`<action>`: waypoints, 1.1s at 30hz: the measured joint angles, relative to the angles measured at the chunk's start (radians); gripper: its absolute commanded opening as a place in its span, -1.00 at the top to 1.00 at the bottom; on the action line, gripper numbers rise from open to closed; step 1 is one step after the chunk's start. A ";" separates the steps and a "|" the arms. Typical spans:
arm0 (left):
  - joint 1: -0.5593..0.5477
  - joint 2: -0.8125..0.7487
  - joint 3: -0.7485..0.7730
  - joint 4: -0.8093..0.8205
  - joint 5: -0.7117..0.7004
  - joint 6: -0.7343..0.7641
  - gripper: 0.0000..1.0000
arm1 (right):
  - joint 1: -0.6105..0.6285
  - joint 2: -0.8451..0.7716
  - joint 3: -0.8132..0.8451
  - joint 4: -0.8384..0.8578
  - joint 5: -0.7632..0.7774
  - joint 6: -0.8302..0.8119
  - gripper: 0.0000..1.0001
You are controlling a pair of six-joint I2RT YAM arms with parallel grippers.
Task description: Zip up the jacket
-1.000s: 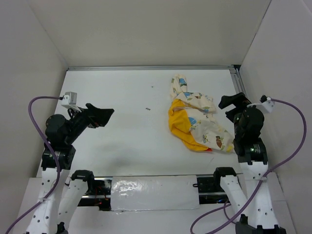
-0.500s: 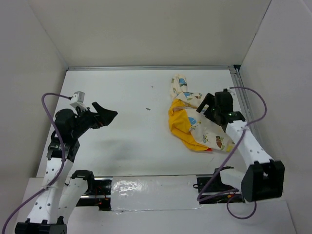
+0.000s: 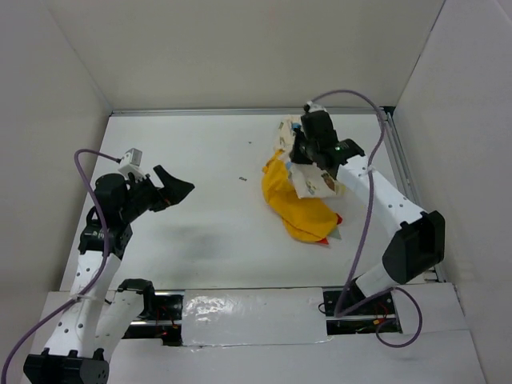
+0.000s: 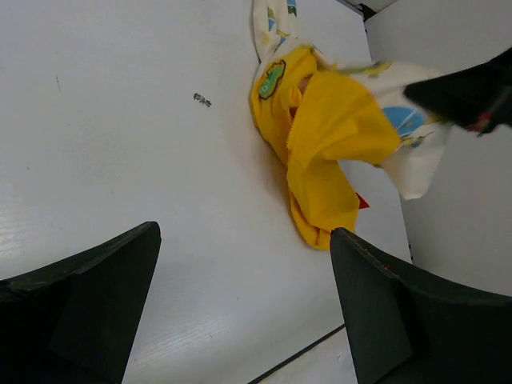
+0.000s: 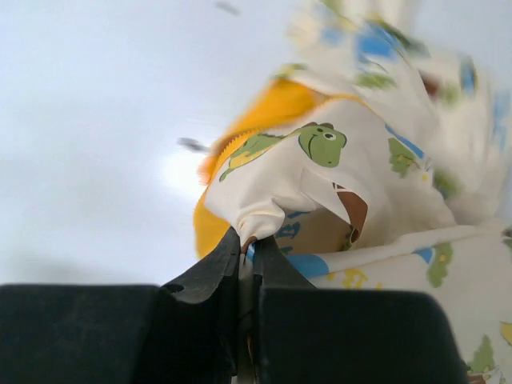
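The jacket (image 3: 300, 196) is a crumpled heap of cream printed fabric and bright yellow lining, right of the table's middle. My right gripper (image 3: 302, 160) is shut on a fold of its cream fabric (image 5: 264, 212), and that part hangs lifted above the table. In the left wrist view the jacket (image 4: 328, 136) shows at the top right, yellow side out. My left gripper (image 3: 180, 188) hovers open over the left half of the table, well away from the jacket, with nothing between its fingers (image 4: 88, 296). The zipper shows along the edge of the yellow lining.
A small dark speck (image 3: 242, 179) lies on the white table (image 3: 208, 232) left of the jacket. White walls enclose the table on three sides, and a metal rail (image 3: 392, 152) runs along the right edge.
The right arm swung out over the jacket, closed on its cream fabric and dragged it up and toward the back left. The left arm barely shifted and stayed open.
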 measured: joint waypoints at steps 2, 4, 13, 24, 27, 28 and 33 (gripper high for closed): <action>0.000 -0.005 0.006 -0.009 -0.005 -0.014 -0.99 | 0.102 -0.003 0.161 -0.003 -0.011 -0.066 1.00; 0.000 -0.014 0.018 -0.031 -0.016 -0.027 -0.99 | 0.194 -0.007 0.307 -0.005 -0.032 -0.131 1.00; 0.000 -0.074 0.080 -0.106 -0.071 -0.075 -0.99 | 0.288 -0.226 0.346 0.048 -0.100 -0.241 0.97; -0.001 -0.001 0.135 -0.191 -0.091 -0.103 -0.99 | 0.013 -0.459 -0.457 0.027 -0.016 -0.079 -0.99; -0.001 0.064 0.153 -0.219 -0.091 -0.120 -0.99 | -0.011 -0.463 -0.502 -0.027 -0.006 -0.027 -0.99; -0.001 0.094 0.153 -0.230 -0.082 -0.122 -0.99 | -0.022 -0.469 -0.501 -0.025 0.001 -0.013 -0.99; -0.071 0.264 0.117 -0.234 0.008 -0.112 -0.99 | -0.072 -0.490 -0.473 -0.034 0.051 0.090 -0.99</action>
